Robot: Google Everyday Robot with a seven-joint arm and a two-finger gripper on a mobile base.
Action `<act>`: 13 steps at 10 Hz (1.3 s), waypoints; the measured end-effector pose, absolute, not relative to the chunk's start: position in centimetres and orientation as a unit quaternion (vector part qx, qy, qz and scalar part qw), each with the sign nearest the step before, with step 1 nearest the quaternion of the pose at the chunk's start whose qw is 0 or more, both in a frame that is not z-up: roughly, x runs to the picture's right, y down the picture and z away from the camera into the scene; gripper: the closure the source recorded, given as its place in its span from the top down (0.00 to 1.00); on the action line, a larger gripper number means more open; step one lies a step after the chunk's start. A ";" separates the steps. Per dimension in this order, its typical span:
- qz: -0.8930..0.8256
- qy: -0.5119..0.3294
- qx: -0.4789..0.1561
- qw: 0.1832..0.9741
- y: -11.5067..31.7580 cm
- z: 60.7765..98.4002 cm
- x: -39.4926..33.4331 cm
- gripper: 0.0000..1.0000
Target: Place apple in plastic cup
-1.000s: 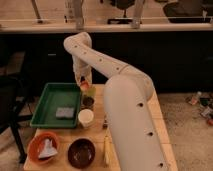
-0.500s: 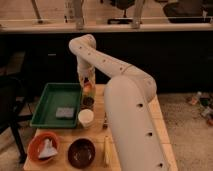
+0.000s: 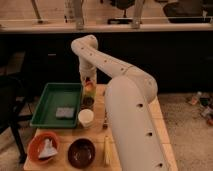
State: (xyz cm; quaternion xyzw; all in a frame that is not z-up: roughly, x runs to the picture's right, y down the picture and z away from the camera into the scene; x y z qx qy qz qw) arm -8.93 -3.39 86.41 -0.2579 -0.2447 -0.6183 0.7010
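My gripper [image 3: 88, 81] hangs at the end of the white arm, over the far middle of the wooden table [image 3: 160, 125]. It is shut on the apple [image 3: 89, 88], a small orange-yellow fruit showing just below the fingertips. Directly under the apple stands the plastic cup [image 3: 90, 94], yellow-green and upright, beside the right wall of the green tray. The apple sits at the cup's mouth; I cannot tell whether it touches the rim.
A green tray [image 3: 47, 102] holding a grey sponge [image 3: 65, 112] lies to the left. In front of the plastic cup stand a small dark cup [image 3: 88, 102] and a white cup [image 3: 85, 118]. Near the front edge are an orange bowl [image 3: 43, 148], a dark brown bowl [image 3: 81, 153] and a long yellow item [image 3: 106, 150].
The gripper with the apple has moved a little right and down, ending over the plastic cup. Nothing else on the table has shifted.
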 end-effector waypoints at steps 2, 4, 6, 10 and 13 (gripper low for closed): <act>-0.631 -0.240 -0.248 0.694 -3.8 86.9 -9.0 0.00; -0.639 -0.240 -0.245 0.688 -4.0 87.7 -8.8 0.00; -0.644 -0.244 -0.250 0.680 -3.9 88.5 -8.8 0.00; -0.648 -0.251 -0.263 0.669 -3.6 89.9 -9.0 0.00; -0.651 -0.255 -0.265 0.664 -3.6 90.3 -9.2 0.00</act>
